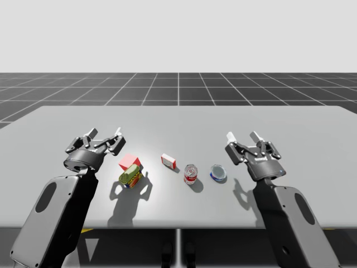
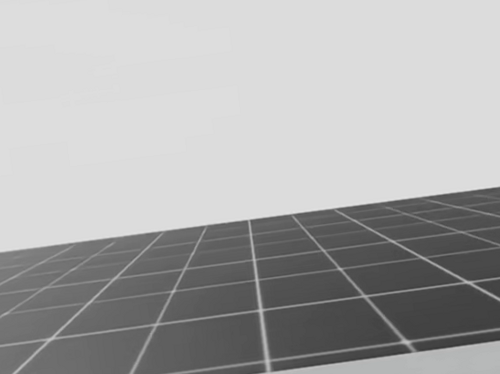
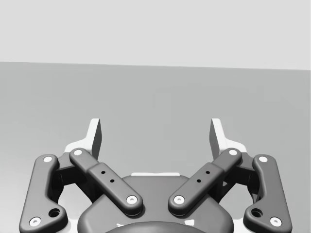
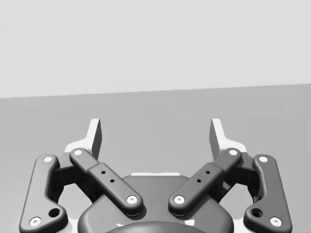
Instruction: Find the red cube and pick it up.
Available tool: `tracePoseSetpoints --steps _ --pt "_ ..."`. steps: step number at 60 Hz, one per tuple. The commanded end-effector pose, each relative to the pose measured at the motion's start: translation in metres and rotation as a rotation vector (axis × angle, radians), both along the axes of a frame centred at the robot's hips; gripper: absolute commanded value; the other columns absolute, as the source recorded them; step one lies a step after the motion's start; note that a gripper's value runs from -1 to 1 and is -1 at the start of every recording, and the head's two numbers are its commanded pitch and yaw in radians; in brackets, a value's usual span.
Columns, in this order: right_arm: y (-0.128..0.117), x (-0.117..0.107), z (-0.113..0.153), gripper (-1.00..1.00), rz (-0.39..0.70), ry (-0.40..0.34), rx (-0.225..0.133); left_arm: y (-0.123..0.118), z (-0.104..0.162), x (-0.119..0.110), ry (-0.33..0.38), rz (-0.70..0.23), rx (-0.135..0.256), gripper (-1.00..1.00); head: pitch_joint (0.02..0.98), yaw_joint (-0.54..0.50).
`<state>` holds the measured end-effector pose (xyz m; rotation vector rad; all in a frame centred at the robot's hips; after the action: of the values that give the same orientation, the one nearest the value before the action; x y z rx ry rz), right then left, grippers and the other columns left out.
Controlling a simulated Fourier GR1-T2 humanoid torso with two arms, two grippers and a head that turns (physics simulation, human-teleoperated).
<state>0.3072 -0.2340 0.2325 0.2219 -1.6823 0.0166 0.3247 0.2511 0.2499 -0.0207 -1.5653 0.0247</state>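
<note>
On the grey table (image 1: 290, 125), left of centre, the red cube (image 1: 129, 162) sits with a green-and-yellow container (image 1: 130, 178) lying against its near side. Just left of the cube hangs our left gripper (image 1: 105, 134), its fingers (image 3: 95, 138) spread wide with nothing between them. To the cube's right stand a small red-and-white box (image 1: 168, 161), a red-and-white can (image 1: 191, 174) and a flat round blue tin (image 1: 218, 172). Beyond the tin, our right gripper (image 1: 243, 137) is raised over bare table, equally wide and holding nothing.
</note>
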Motion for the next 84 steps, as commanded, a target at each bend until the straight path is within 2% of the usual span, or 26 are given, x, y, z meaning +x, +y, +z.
tracePoseSetpoints --steps 1,4,7,10,14,31,33,35,49,72,73,77,84 --pt "0.001 -0.001 -0.002 -1.0 -0.024 -0.03 0.028 0.0 0.0 0.0 -0.001 0.001 0.001 -1.0 0.065 -0.01" --pt "0.001 -0.001 -0.002 -1.0 -0.015 -0.034 0.005 0.0 0.0 0.0 -0.001 0.001 0.001 -1.0 0.071 -0.01" --pt "-0.001 -0.001 0.0 -1.0 0.013 -0.022 0.014 0.0 0.0 0.0 -0.001 0.002 0.001 -1.0 0.08 -0.01" --pt "-0.002 -0.001 0.001 -1.0 0.018 -0.009 -0.002 0.0 0.0 0.0 -0.001 0.001 0.001 -1.0 0.102 -0.01" --pt "-0.002 0.0 0.001 -1.0 0.01 -0.005 -0.001 0.0 0.0 0.0 -0.001 0.001 0.002 -1.0 0.134 -0.01" --pt "0.0 0.002 -0.002 -1.0 -0.012 0.006 -0.045 0.0 -0.001 0.001 0.001 0.002 0.011 -1.0 0.426 -0.01" --pt "0.0 0.002 -0.003 -1.0 -0.015 0.004 -0.061 0.0 -0.001 0.001 0.001 0.002 0.011 -1.0 0.469 -0.01" --pt "0.001 0.002 -0.004 -1.0 -0.017 0.0 -0.073 0.001 -0.001 0.001 0.001 0.002 0.012 -1.0 0.487 -0.01" --pt "0.001 0.002 -0.005 -1.0 -0.012 0.014 -0.084 0.001 -0.002 0.002 0.003 0.001 0.018 -1.0 0.642 0.02" --pt "0.007 0.001 -0.012 -1.0 0.023 0.053 -0.115 0.001 -0.002 0.002 0.006 0.003 0.023 -1.0 0.792 0.28" --pt "0.009 0.001 -0.013 -1.0 0.027 0.056 -0.122 0.001 -0.002 0.001 0.013 0.004 0.032 -1.0 0.803 0.3" --pt "0.011 0.001 -0.016 -1.0 0.02 0.054 -0.145 0.0 -0.003 0.002 0.015 0.002 0.03 -1.0 0.817 0.33" --pt "0.013 0.002 -0.018 -1.0 0.028 0.06 -0.143 0.001 -0.003 0.002 0.016 -0.002 0.025 -1.0 0.829 0.36"
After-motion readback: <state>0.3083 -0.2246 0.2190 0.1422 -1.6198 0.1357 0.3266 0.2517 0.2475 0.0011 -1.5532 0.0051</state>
